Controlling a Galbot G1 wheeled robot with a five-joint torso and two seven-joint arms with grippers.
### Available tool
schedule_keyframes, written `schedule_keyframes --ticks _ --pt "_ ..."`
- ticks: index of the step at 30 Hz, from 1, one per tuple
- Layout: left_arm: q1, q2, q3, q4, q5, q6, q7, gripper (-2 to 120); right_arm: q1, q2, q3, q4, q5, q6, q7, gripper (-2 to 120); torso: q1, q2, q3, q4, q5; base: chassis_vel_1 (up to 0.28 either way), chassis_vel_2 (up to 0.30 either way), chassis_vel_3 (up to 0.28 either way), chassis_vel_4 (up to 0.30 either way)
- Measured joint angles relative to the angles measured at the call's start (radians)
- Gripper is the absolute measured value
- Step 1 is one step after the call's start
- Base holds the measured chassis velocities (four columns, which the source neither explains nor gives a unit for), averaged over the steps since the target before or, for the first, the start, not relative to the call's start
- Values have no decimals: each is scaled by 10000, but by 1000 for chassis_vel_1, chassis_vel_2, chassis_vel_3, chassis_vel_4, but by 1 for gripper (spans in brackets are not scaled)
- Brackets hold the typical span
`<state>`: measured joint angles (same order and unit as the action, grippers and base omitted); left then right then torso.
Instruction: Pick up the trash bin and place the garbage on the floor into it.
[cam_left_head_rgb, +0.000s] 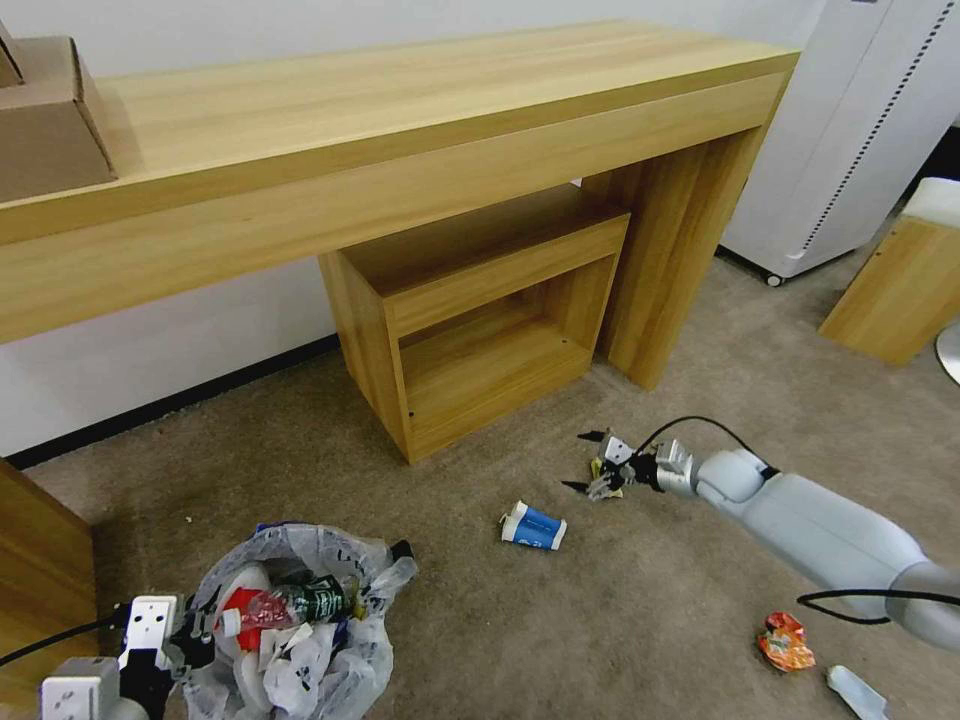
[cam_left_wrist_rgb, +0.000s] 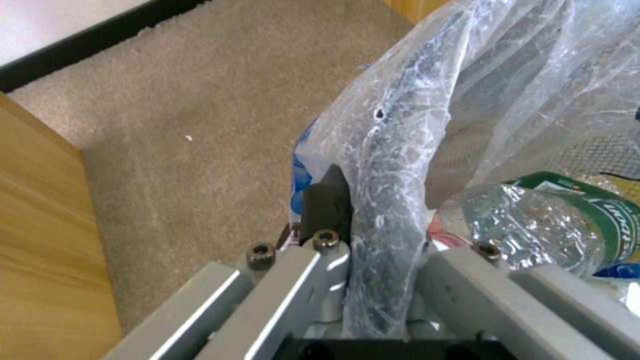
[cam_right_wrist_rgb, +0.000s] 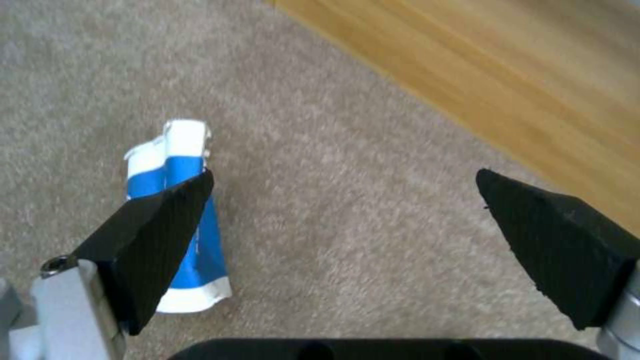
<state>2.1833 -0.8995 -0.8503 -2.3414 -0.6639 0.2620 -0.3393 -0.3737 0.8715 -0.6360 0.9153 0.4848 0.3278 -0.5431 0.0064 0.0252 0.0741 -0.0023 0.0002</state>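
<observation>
Hovering right tool (cam_left_head_rgb: 595, 462), jaws wide, empty | blue-white carton (cam_left_head_rgb: 533, 526) just beside it toward the bin, long axis across the jaws | left tool (cam_left_wrist_rgb: 373, 250) clamped on trash bin (cam_left_head_rgb: 300, 620) rim

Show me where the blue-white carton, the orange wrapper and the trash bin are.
blue-white carton (cam_left_head_rgb: 533, 526), head view, on its blue middle band.
orange wrapper (cam_left_head_rgb: 785, 641), head view, on its crumpled centre.
trash bin (cam_left_head_rgb: 345, 560), head view, on the plastic bag at its far rim.
</observation>
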Motion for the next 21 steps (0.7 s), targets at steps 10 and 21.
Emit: schedule_keyframes --ticks 10,21 --pt "69 -44 -89 4 198 90 93 0 -468 770 373 -954 -819 522 605 100 0 0 0 0 -1 0 0 0 0" --pt "109 -149 25 37 271 45 84 0 -359 1281 341 -1359 -832 626 442 100 0 0 0 3 -3 0 0 0 0"
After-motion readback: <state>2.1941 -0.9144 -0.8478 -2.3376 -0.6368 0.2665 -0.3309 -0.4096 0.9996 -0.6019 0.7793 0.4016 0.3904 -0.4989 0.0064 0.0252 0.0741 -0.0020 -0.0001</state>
